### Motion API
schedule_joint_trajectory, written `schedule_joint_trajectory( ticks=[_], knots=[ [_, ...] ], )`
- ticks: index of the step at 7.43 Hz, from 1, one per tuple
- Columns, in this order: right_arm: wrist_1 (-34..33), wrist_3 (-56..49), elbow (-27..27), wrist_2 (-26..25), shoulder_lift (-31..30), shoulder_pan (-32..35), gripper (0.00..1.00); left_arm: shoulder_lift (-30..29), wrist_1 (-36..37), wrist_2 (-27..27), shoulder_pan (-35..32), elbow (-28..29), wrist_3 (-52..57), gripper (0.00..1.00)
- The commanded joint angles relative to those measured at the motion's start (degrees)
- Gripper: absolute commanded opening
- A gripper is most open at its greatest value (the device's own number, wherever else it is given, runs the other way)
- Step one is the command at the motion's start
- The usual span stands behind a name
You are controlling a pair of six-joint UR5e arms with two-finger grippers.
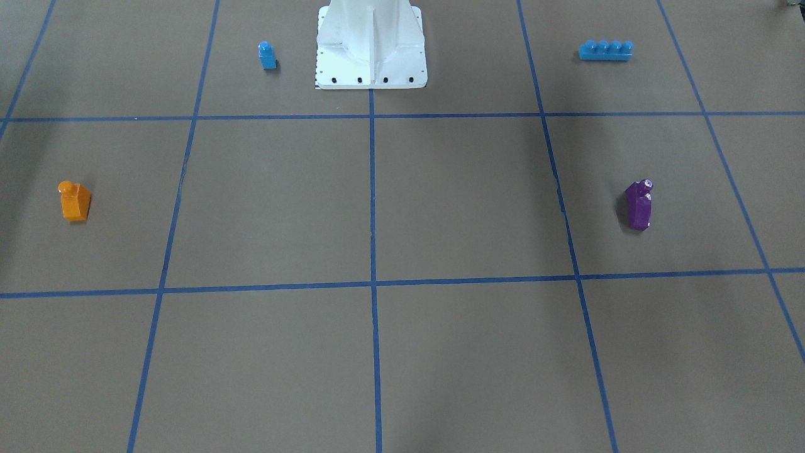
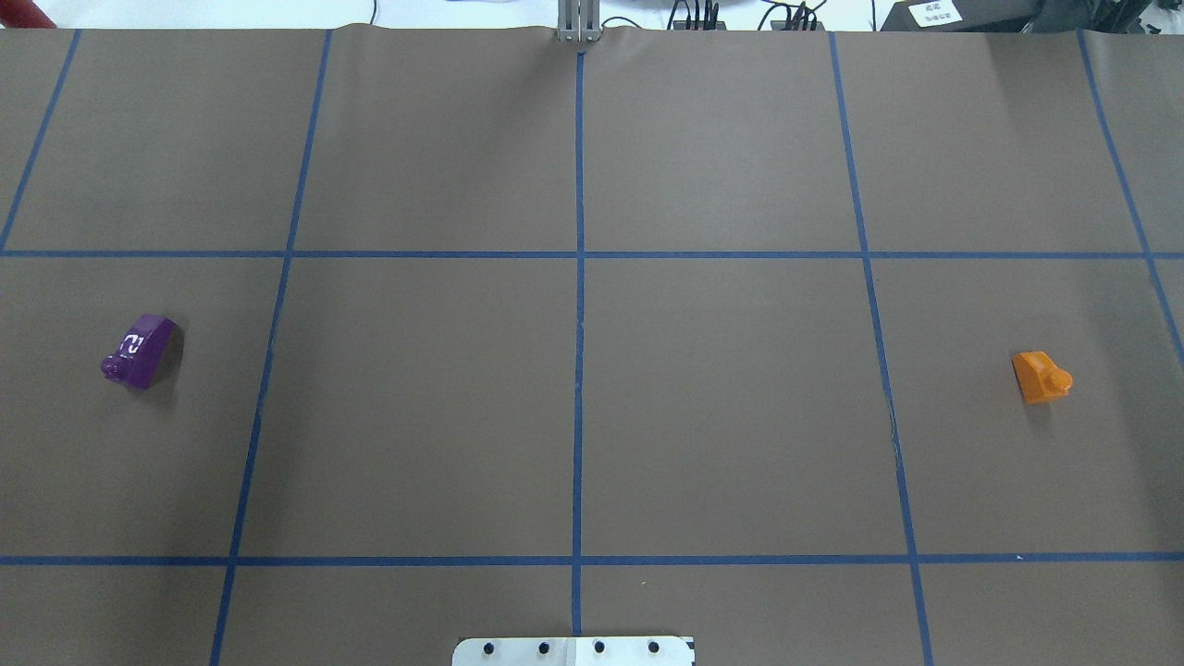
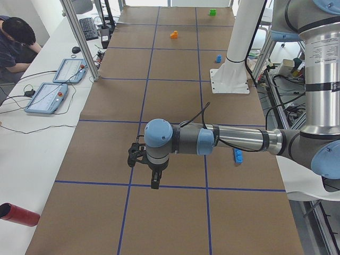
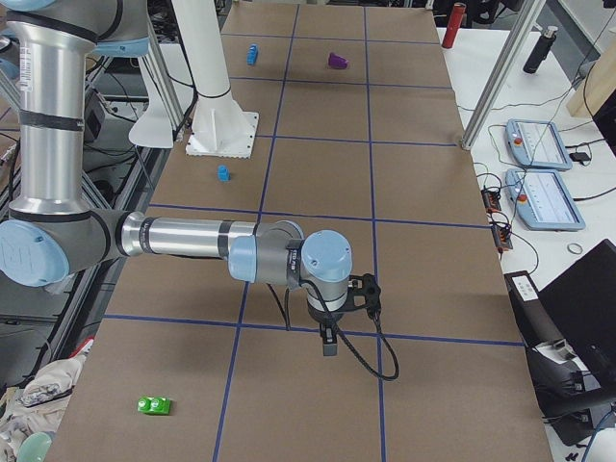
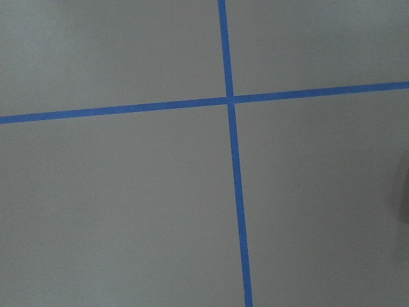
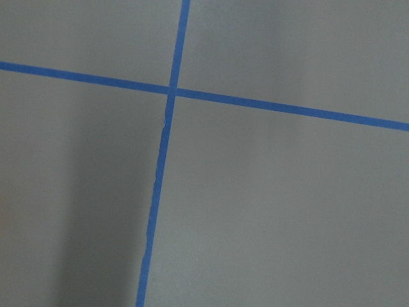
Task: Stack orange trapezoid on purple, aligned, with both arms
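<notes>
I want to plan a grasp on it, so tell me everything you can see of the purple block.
The purple block is small and glossy and looks like plastic. It has one sloped face that catches a white glare and a single round stud. It appears to lie on its side with the stud toward the robot's base. It sits alone inside a blue-taped square on the robot's left side of the brown table. Only the table touches it.
</notes>
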Motion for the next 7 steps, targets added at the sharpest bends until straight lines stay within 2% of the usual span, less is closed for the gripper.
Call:
schedule_joint_trajectory(
  ticks=[1,7],
  knots=[
    [0.0,0.07,0.0,0.18,0.0,0.0,1.0,0.0,-0.09,-0.45,0.04,-0.1,0.17,1.0],
    [0.09,-0.37,-0.35,0.18,0.26,-0.09,1.0,-0.01,-0.96,0.07,0.12,-1.43,-0.35,1.0]
  ],
)
